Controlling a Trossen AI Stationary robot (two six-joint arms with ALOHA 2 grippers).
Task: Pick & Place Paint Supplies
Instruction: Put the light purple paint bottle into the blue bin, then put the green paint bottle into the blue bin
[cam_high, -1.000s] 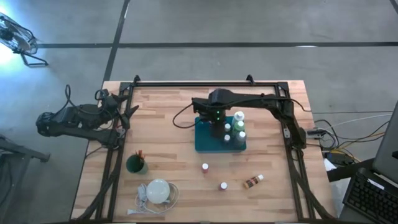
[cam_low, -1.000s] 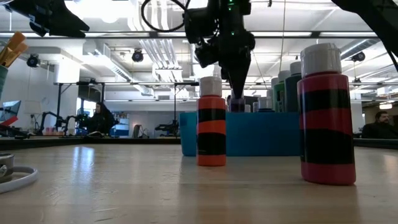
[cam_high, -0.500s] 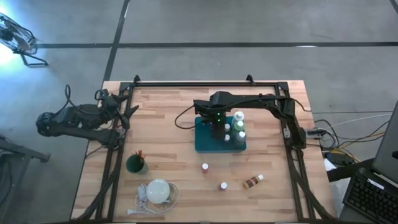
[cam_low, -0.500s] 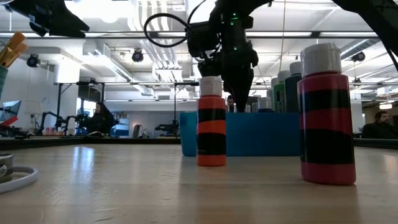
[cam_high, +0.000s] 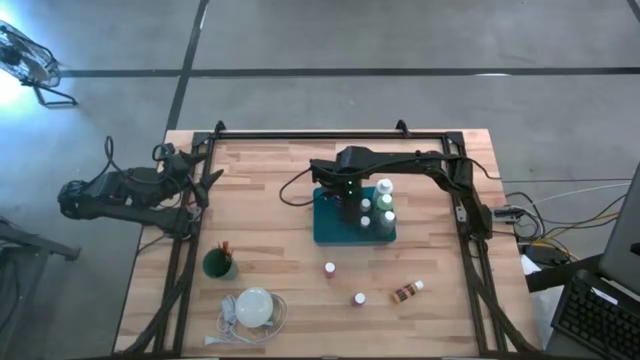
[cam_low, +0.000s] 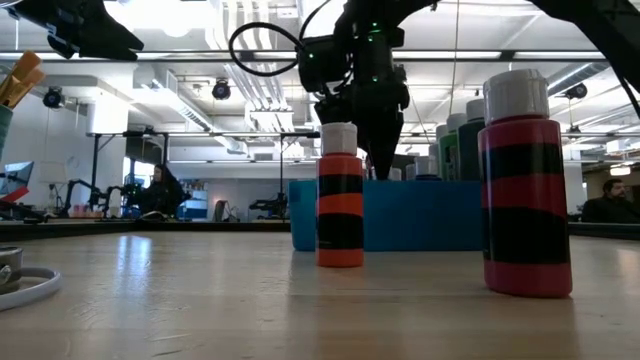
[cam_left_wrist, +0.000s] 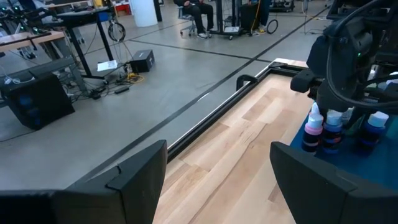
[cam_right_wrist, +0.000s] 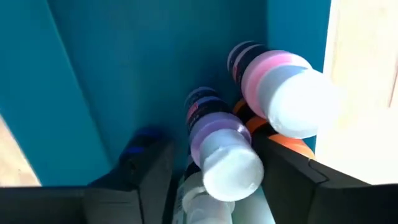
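A teal tray (cam_high: 328, 234) at the table's middle holds several white-capped paint bottles (cam_high: 384, 208). My right gripper (cam_high: 347, 204) points down into the tray's far left part. It is open, with a finger on either side of a purple bottle (cam_right_wrist: 219, 144) that stands upright beside a pink bottle (cam_right_wrist: 273, 78). A red bottle (cam_high: 329, 269) and another bottle (cam_high: 359, 298) stand on the wood, and a brown bottle (cam_high: 407, 291) lies on its side. Brushes stand in a green cup (cam_high: 219, 264). My left gripper (cam_left_wrist: 217, 180) waits open at the table's far left edge.
A white round disc (cam_high: 254, 306) with a cord lies at the near left. A black frame rail (cam_high: 330, 133) runs along the far edge and down both sides. Bare wood lies between the tray and the left arm.
My right gripper has sunk a little over the tray's far left part. The purple bottle between its fingers has gone down behind the tray's wall. My left arm has kept still.
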